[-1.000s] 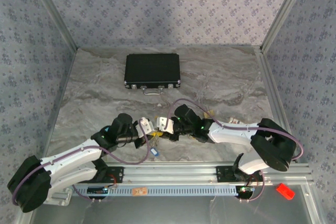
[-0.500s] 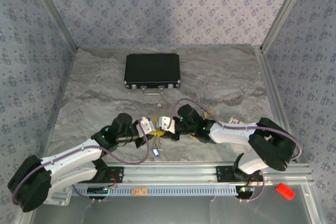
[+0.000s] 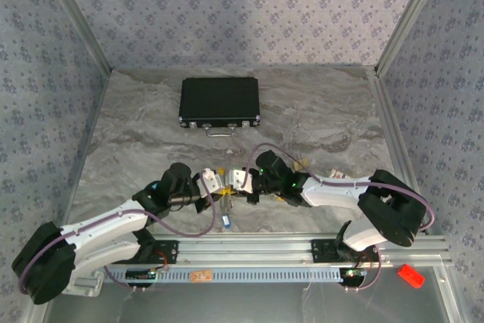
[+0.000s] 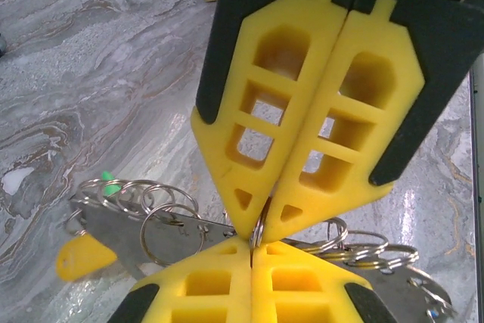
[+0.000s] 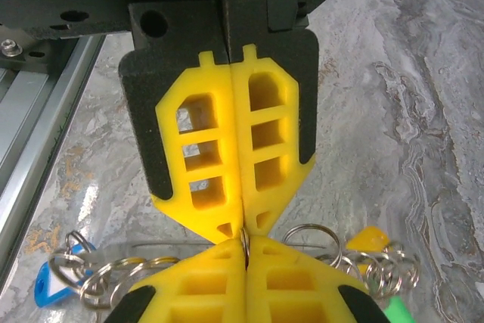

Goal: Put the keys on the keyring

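Clamped shut tip to tip at lower centre: left claw (image 4: 251, 256) & right claw (image 5: 243, 253), both nipping one thin loop of the keyring (image 4: 162, 221). Best done w/ steady pinch, prying coil apart w/o twisting, then feeding key (image 4: 79, 256) in. Reaching inward, low over surface (image 3: 318, 119), forearms approx. level, wrists facing.
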Motion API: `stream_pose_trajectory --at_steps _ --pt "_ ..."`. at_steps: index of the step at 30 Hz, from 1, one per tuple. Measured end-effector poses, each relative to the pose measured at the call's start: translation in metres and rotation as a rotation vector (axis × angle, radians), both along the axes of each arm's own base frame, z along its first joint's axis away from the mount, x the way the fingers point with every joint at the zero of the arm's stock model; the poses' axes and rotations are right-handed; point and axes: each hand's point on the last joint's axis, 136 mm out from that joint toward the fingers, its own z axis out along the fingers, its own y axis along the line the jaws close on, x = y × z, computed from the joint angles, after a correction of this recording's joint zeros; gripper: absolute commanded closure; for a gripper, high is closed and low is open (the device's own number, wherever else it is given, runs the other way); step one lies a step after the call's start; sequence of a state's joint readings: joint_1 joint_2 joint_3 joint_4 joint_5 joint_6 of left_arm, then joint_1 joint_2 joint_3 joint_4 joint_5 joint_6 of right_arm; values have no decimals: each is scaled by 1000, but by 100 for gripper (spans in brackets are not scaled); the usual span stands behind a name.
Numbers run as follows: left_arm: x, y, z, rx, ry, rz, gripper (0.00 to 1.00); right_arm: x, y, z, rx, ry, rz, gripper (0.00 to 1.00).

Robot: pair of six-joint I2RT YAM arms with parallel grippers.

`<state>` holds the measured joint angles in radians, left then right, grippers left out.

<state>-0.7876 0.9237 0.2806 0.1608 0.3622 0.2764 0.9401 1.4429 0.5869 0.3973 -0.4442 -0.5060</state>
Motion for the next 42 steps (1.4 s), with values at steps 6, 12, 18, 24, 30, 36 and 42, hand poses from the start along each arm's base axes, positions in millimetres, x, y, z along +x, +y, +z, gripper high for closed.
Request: stream_pose_trajectory --at_steps 6,12,18,24,30,36,42 --pt "0 3 -1 -51 -32 20 79 -1 -1 2 19 34 12 100" --pt "-4 7 -13 -69 -35 31 78 -1 -1 6 45 72 20 100" --pt "-2 5 -2 -114 -74 33 78 -4 0 9 64 100 36 100" --pt "-2 6 4 -137 -96 32 78 -7 3 8 73 129 47 100" --pt "-2 6 3 -136 -95 31 85 -7 4 5 75 143 48 100" --pt "-3 6 2 -133 -90 28 98 -6 5 5 79 152 42 100" --pt "-3 6 0 -125 -88 27 100 -4 4 3 71 148 32 72"
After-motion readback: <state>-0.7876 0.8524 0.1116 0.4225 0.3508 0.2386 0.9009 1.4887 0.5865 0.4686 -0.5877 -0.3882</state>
